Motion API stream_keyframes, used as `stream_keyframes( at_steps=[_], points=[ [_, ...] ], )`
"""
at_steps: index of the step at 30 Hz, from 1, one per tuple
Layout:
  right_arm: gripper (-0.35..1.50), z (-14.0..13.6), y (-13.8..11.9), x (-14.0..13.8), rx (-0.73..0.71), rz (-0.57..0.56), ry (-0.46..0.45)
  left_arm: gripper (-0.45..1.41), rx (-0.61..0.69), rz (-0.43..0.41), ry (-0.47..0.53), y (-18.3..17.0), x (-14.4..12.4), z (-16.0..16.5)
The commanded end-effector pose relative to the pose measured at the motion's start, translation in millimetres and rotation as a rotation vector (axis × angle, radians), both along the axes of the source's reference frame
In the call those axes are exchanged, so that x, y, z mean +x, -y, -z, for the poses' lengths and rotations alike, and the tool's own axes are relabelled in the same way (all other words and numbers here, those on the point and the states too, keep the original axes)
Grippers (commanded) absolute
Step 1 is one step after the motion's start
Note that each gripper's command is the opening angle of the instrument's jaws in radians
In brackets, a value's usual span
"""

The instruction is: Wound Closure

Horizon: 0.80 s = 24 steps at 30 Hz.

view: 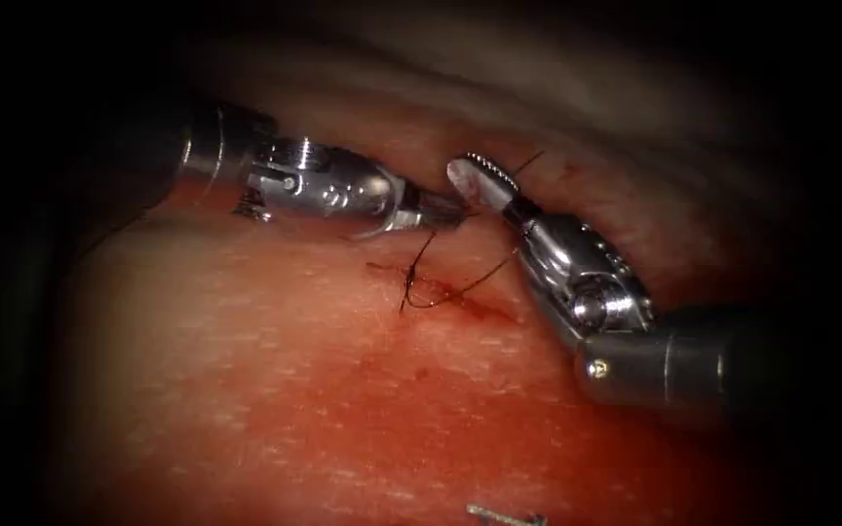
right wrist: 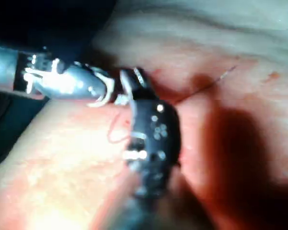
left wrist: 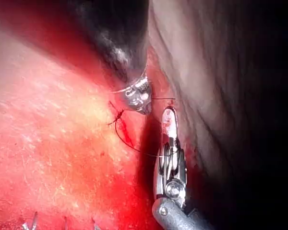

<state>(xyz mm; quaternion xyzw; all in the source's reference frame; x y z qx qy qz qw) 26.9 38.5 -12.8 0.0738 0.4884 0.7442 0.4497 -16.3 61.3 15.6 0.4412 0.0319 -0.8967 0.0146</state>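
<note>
Thread (view: 419, 278) loops dark over the cut (view: 460, 300) in the tissue (view: 294, 390), one strand rising to the left tool (view: 455, 214), whose jaws are clenched on it just above the cut. The right tool (view: 484, 175) stands beside it with jaws parted, thread passing by them. I cannot make out the needle.

Small metal bit (view: 504, 514) at endoscope view's bottom edge, lying on red surface. Can't tell what it is.
</note>
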Motion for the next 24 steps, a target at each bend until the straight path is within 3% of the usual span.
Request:
stream_keyframes(
  at_steps=[1,4,8,12,21,24],
  points=[
    [0.34,-0.6,0.3,1.0,0.045,-0.034,-0.003,-0.35,-0.003,0.000,-0.002,0.6,0.0,-0.4],
    [0.44,-1.0,0.2,1.1,0.104,-0.077,-0.021,-0.35,0.000,0.001,-0.002,0.9,0.5,-0.2],
    [0.88,-3.0,0.5,1.8,0.221,-0.103,-0.070,-0.35,0.001,-0.001,-0.004,1.3,0.2,0.2],
    [1.08,-4.8,0.7,1.7,0.264,-0.142,-0.082,-0.35,0.004,0.001,-0.007,0.8,-0.3,0.1],
    [1.18,-6.3,1.2,0.1,0.286,-0.215,-0.095,-0.35,0.007,0.002,-0.005,0.0,-0.3,0.1],
    [1.18,-7.7,1.8,-0.4,0.315,-0.303,-0.139,-0.35,0.007,0.000,-0.008,0.0,-0.5,0.1]
  ],
)
